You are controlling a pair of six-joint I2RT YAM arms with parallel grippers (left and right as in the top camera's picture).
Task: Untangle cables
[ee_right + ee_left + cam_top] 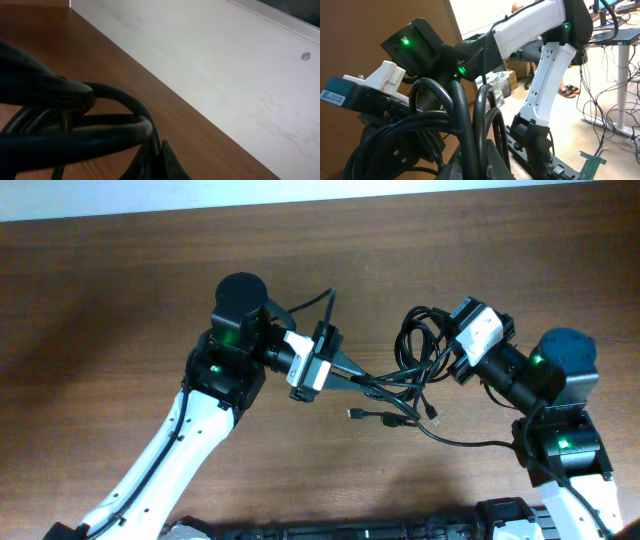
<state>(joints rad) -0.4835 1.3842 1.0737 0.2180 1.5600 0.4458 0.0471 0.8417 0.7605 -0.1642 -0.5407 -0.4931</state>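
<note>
Wide brown counter on the overhead, with the left arm reaching in from the near edge and the right arm coming up from the near right corner. Between them, right of centre, sit the cables, a black tangle with loops rising toward the far edge and one strand trailing back to the near right. The left gripper is clamped tight on the tangle's left side. Its wrist view shows thick loops standing up out of the pressed jaws. The right gripper is in among the loops on the right, fingertips squeezed together, a strand curving down into them. Small plug ends hang loose above the counter just nearward of the bundle.
</note>
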